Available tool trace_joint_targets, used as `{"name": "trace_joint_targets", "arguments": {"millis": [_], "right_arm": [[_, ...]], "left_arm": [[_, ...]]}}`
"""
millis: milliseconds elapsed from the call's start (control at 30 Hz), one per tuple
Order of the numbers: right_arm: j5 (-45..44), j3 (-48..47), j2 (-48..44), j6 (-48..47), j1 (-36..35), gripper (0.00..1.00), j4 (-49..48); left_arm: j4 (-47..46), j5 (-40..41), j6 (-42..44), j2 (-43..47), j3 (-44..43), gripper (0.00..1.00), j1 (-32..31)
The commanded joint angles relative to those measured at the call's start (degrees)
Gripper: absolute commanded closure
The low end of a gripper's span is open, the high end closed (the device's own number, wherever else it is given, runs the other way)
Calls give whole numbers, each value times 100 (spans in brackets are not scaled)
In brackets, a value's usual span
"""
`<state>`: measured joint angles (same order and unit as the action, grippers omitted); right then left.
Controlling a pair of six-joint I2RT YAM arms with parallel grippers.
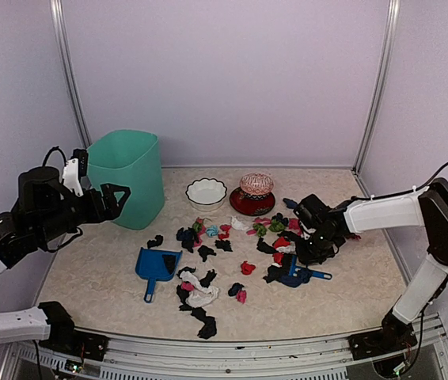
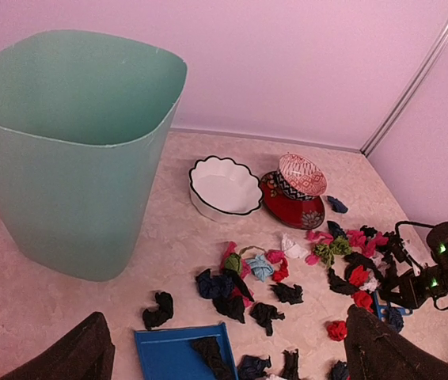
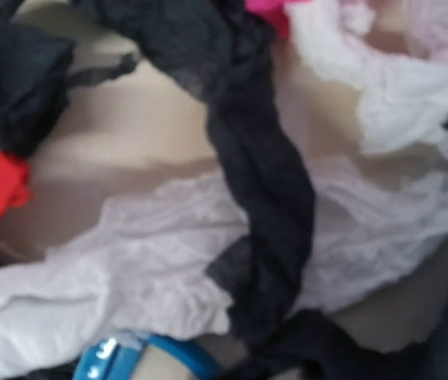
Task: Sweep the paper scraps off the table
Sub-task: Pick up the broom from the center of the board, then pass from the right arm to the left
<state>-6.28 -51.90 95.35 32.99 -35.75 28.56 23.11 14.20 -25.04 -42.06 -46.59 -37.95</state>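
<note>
Paper scraps, mostly black with red, pink, white, green and blue ones, lie scattered over the middle of the beige table (image 1: 89,273), from a black one (image 1: 206,252) to a white strip (image 1: 201,296). A blue dustpan (image 1: 157,264) lies left of them with a black scrap in it. My left gripper (image 1: 118,195) is open and empty, high beside the green bin; its view shows the scraps (image 2: 260,267) and dustpan (image 2: 178,355) below. My right gripper (image 1: 309,252) is low among the right-hand scraps, just above the blue hand brush (image 1: 301,276). Its view shows white (image 3: 145,261) and black (image 3: 267,198) scraps close up; its fingers are hidden.
A tall green bin (image 1: 130,177) stands at the back left. A white scalloped bowl (image 1: 206,192) and a red plate (image 1: 252,207) with a patterned bowl on it stand at the back middle. Walls enclose three sides. A metal rail (image 1: 232,348) runs along the front.
</note>
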Motion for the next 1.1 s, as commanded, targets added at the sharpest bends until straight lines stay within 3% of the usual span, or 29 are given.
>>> {"name": "trace_joint_targets", "arguments": {"millis": [0, 133, 633, 1067], "right_arm": [[-316, -50, 239, 30, -196, 86, 343], [-409, -55, 295, 56, -305, 100, 444], [-1478, -703, -918, -302, -628, 100, 1148], [-4371, -1384, -935, -631, -1764, 100, 1761]], "left_arm": [[90, 32, 120, 85, 45, 1, 34], [97, 22, 128, 95, 50, 1, 40], [8, 62, 233, 115, -122, 1, 51], [-213, -52, 186, 63, -146, 1, 47]]}}
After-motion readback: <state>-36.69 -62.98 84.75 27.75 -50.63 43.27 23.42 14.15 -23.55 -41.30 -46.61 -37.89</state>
